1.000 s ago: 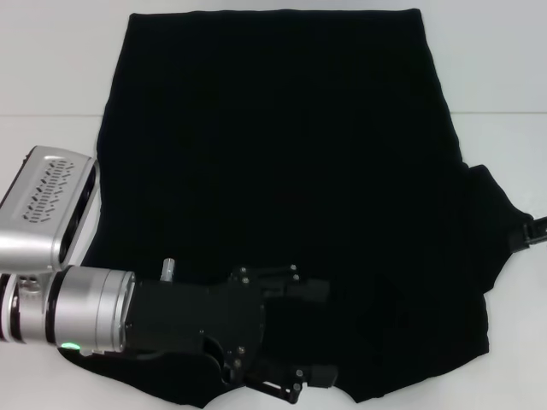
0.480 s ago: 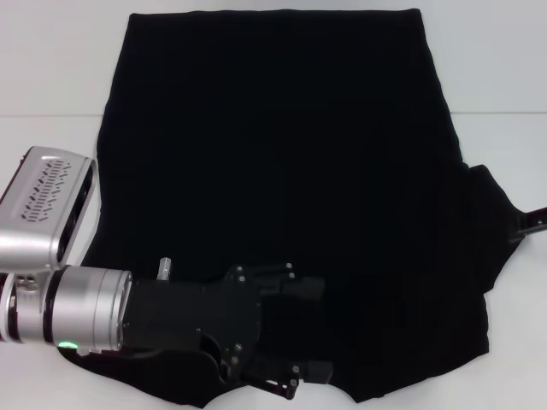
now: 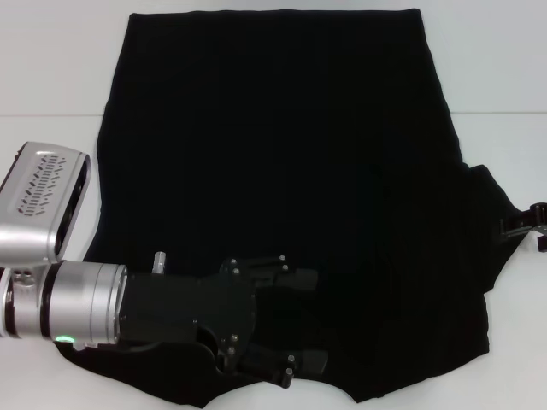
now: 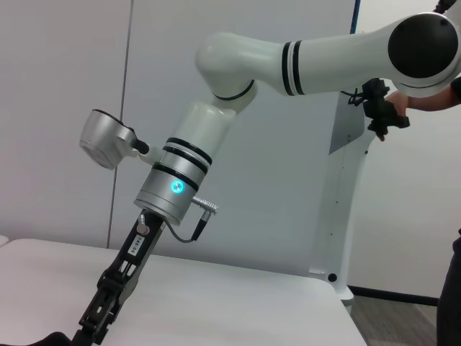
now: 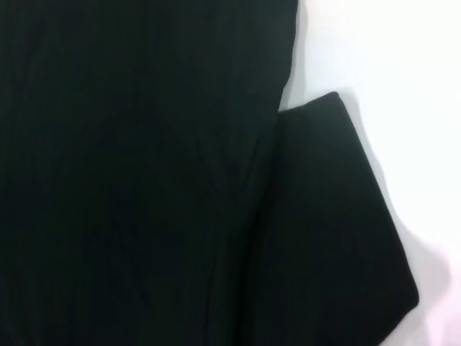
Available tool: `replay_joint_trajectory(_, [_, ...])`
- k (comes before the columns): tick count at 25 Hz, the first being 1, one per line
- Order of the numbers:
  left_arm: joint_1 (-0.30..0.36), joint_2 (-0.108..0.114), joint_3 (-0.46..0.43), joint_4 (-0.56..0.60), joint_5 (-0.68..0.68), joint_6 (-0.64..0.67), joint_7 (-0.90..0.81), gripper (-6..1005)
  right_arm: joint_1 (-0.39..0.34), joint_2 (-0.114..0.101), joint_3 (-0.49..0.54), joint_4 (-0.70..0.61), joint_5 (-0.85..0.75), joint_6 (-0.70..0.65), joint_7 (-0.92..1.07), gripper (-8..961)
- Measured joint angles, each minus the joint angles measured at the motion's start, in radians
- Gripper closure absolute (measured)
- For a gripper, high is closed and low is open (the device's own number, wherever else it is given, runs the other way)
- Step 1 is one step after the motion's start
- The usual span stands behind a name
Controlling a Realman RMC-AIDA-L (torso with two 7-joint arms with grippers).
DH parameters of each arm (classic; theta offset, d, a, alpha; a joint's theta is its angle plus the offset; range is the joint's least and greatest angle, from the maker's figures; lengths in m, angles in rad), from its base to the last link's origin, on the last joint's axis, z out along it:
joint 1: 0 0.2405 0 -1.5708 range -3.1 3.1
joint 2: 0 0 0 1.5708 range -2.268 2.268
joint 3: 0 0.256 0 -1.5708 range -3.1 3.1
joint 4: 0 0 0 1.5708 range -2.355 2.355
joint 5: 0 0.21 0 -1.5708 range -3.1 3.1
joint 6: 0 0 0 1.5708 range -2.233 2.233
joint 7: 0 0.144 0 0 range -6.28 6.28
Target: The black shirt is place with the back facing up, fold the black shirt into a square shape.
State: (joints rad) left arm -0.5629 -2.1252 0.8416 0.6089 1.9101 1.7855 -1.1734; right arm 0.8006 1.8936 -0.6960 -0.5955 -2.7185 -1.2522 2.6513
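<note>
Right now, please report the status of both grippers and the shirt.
Left gripper open, raised over the black shirt. Right gripper at right sleeve edge. Shirt flat, unfolded.

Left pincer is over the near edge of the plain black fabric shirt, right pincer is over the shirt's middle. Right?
Not quite. In the head view the left pincer is over the near edge of the plain black fabric shirt, but the right pincer is at the shirt's right sleeve edge, not its middle.

Right gripper mostly cut off at head view's edge; black shirt neckline partly hidden under left gripper
</note>
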Motion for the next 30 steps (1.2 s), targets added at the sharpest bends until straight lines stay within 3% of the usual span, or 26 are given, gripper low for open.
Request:
replay_joint_trajectory(7, [-0.005,0.003,-0.001,0.006,-0.002,-0.002,-0.012,50,0.002,0.019,-0.008,0.013,0.001,0.064,-0.001,57])
replay_joint_trajectory(12, [-0.007,0.011,-0.001,0.005,-0.002,-0.002,-0.012,50,0.007,0.025,-0.013,0.026,0.001,0.085,-0.003,173])
replay_joint_trajectory(23, [-0.007,0.014,-0.017,0.004,-0.002,-0.010,-0.012,49,0.007,0.026,-0.019,0.023,-0.001,0.080,-0.015,651])
replay_joint_trajectory(28, [-0.009,0.015,-0.016,0.003,-0.002,-0.011,-0.020,49,-0.003,0.017,-0.020,0.008,-0.001,0.048,-0.017,858])
replay_joint_trajectory(30, [-0.010,0.015,-0.017,0.004,-0.002,-0.011,-0.025,49,-0.011,0.015,-0.020,-0.005,-0.001,0.038,-0.019,879])
